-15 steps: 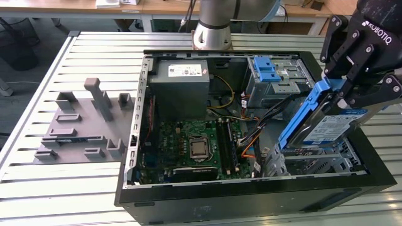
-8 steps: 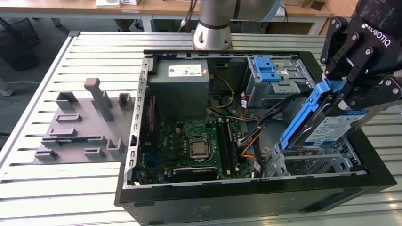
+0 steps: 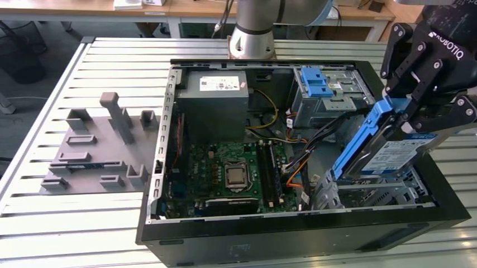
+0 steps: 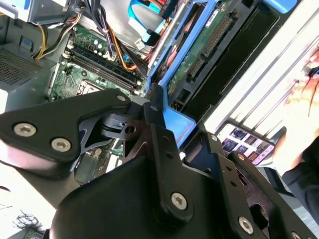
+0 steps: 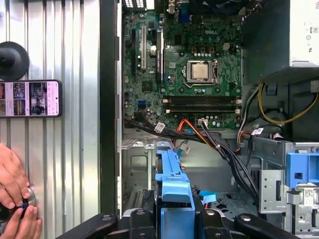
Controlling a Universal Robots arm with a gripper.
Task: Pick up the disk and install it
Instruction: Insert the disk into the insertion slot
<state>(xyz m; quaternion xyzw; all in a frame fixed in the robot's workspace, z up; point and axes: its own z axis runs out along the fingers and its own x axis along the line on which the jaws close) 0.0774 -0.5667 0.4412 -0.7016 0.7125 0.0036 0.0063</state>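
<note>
We judge the pick-up done and the install in hand. At the right edge of the exterior view the gripper [image 3: 417, 114] has its fingers clamped on the upper end of the disk [image 3: 389, 153]. The disk hangs tilted, its lower end at the mouth of the metal bay [image 3: 376, 195] in the lower right of the open computer case [image 3: 298, 231]. Seating it, we think, calls for squaring the blue frame with the bay's sides.

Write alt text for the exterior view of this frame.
The robot's hand grips the disk by its blue frame, holding it tilted over the drive bay at the exterior view's right end of an open computer case. The case lies on a slatted metal table, with its motherboard exposed and a grey fixture at the exterior view's left.
</note>
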